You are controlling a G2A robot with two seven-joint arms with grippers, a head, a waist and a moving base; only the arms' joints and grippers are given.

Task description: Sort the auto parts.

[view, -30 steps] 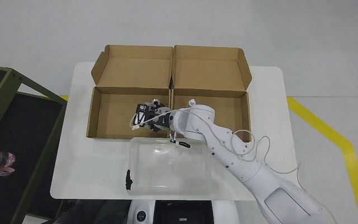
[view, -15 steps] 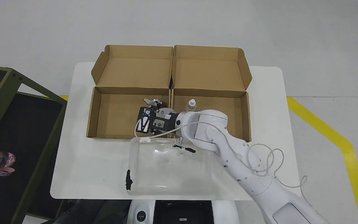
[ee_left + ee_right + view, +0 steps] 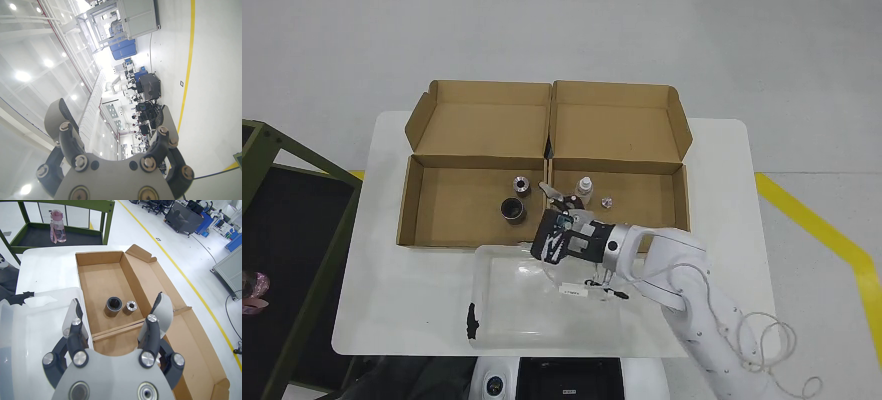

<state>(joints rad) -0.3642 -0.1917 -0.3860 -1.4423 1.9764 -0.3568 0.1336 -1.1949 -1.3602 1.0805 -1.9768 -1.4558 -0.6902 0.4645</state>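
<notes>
Steel-dark sleeve (image 3: 512, 210) delivered, right gripper (image 3: 118, 300) backed off empty.
Over the last second the right gripper came out of the left cardboard box (image 3: 410, 205). Its fingers now stand wide apart with nothing between them, above the box's front wall beside the clear bin (image 3: 478, 262). The sleeve stands upright on the box floor, just beside a smaller steel bushing (image 3: 519, 184) (two small parts sit in the right box (image 3: 680, 205)). That placement looks finished; the arm likely withdraws next. The left gripper (image 3: 112, 106) is spread too, aimed off at the hall.
</notes>
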